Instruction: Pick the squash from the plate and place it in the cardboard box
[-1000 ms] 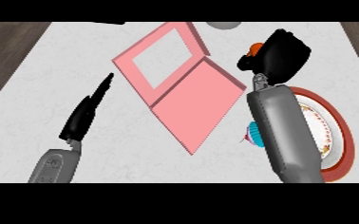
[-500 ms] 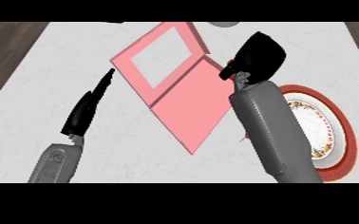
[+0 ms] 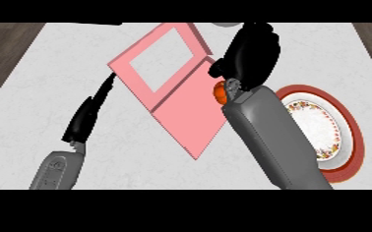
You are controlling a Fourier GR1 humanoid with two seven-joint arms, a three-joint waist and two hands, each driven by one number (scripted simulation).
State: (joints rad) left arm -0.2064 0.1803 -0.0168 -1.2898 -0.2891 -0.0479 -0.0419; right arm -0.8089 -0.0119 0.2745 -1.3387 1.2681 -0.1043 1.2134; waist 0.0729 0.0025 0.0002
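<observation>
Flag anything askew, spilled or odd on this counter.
Nothing spilled or damaged. The pink box lies at a slant to the counter's edges. The right hand hangs over it, open above something orange, presumably the squash. The plate holds no food.

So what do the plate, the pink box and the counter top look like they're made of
The plate looks like glazed ceramic: white centre, floral band, red rim. The pink box reads as cardboard, with flat matte panels and sharp folded edges, though the colour alone leaves that open. The counter looks like pale stone or marble, with faint grey veining and a dull finish.
</observation>
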